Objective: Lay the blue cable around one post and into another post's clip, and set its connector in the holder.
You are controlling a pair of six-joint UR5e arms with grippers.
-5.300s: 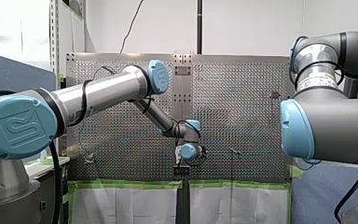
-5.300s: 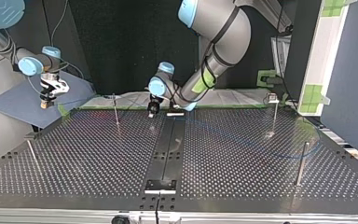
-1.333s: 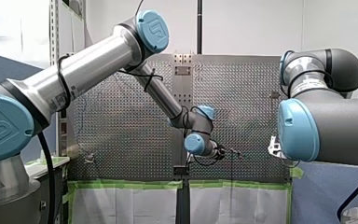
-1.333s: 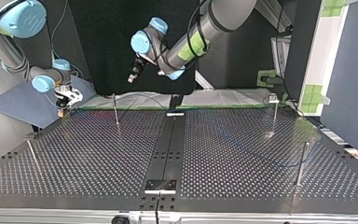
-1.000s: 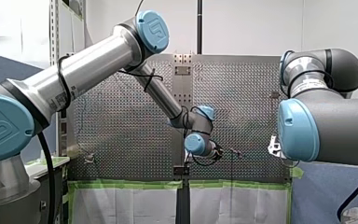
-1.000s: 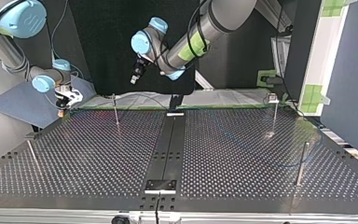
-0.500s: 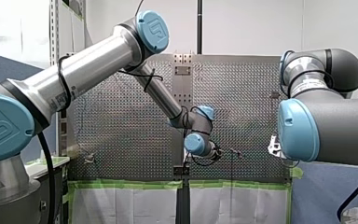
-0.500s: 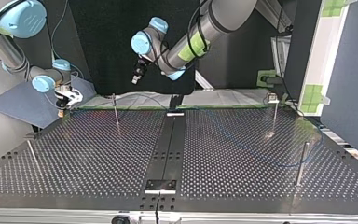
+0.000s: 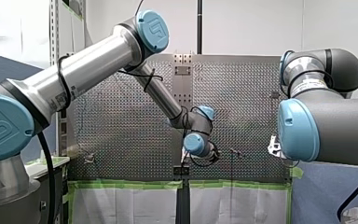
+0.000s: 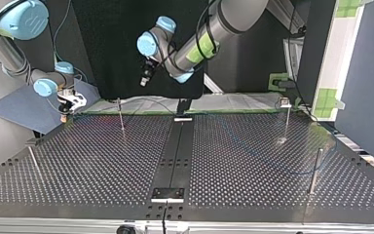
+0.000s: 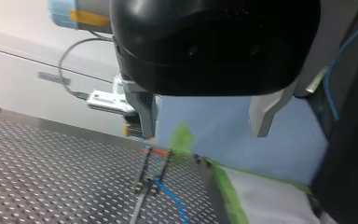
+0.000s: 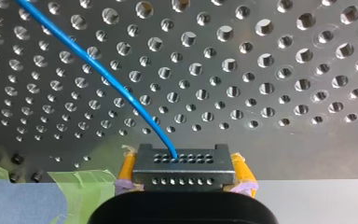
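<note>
My right gripper [image 12: 183,173] is shut on the dark grey connector [image 12: 183,161], its yellow pads [image 12: 127,169] on both sides. The blue cable [image 12: 116,86] runs from the connector over the perforated plate. In the top view this gripper [image 10: 64,115] sits at the table's far left corner, beside a thin clip post [image 10: 121,115]. The faint cable [image 10: 292,171] curves around a post [image 10: 315,169] at the right. My left gripper [image 10: 146,78] hangs open in the air above the table's far edge, holding nothing. In its own view the metal fingers [image 11: 144,112] stand wide apart, with a clip post [image 11: 151,161] and cable [image 11: 170,198] ahead.
A black centre strip carries a holder [image 10: 167,193] at the near edge and another [image 10: 183,118] at the far edge. More posts stand at the top view's right [image 10: 286,119] and left [image 10: 34,162]. Green tape [image 12: 74,179] lines the table's edge.
My left gripper has swung a little toward the top view's left and risen higher, still open. My right arm has also moved.
</note>
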